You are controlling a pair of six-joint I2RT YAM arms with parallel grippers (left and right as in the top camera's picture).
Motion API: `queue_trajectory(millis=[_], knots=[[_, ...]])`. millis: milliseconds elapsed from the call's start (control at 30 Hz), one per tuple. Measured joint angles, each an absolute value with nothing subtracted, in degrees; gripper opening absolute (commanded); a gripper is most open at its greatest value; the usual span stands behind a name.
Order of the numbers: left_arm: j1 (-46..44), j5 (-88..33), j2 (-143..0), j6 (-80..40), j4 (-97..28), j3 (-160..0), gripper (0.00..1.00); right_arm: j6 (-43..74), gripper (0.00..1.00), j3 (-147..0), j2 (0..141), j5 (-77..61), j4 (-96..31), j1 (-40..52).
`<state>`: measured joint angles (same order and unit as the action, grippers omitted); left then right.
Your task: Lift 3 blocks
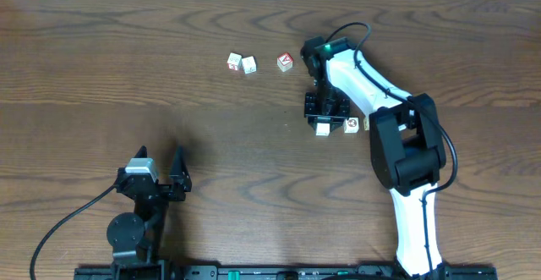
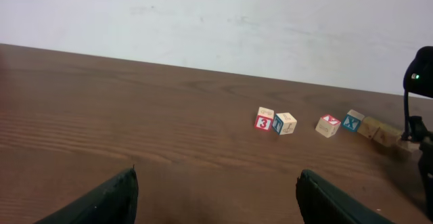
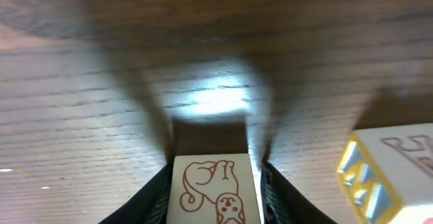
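One cream block [image 3: 215, 190], printed with a reddish-brown animal, is seen squarely between the right jaws, its side faces lined up flat with the inner finger surfaces. The jaws are set close against both sides; whether the block is actually pinched, or is clear of the worktop [image 1: 101, 77], cannot be told. No long axis is offered by a cube, so a straight upward pull is judged to be all that is called for. A yellow-trimmed cube [image 3: 382, 173] is found just beside it, apart from the fingers. The left jaws are held wide open and empty, well apart from every block, so the right arm is by far the nearer
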<state>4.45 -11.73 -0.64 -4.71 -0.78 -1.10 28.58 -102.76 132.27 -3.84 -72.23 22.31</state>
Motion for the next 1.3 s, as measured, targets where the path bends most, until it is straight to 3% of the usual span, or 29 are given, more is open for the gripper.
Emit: queue_trajectory(millis=[400,667,1300], knots=[[4.45,-11.73,-0.64,-4.71,-0.78,-1.1,0.75,24.49,0.42,-111.92,132.55,-3.2,-79.26,21.28],[4.45,-11.73,-0.64,-4.71,-0.78,-1.1,0.75,23.44,0.51,-115.07,132.55,-3.22,-86.37,21.32],[4.45,-11.73,-0.64,-4.71,-0.78,-1.1,0.75,25.08,0.52,-105.62,132.7,-3.18,-79.57,23.59]])
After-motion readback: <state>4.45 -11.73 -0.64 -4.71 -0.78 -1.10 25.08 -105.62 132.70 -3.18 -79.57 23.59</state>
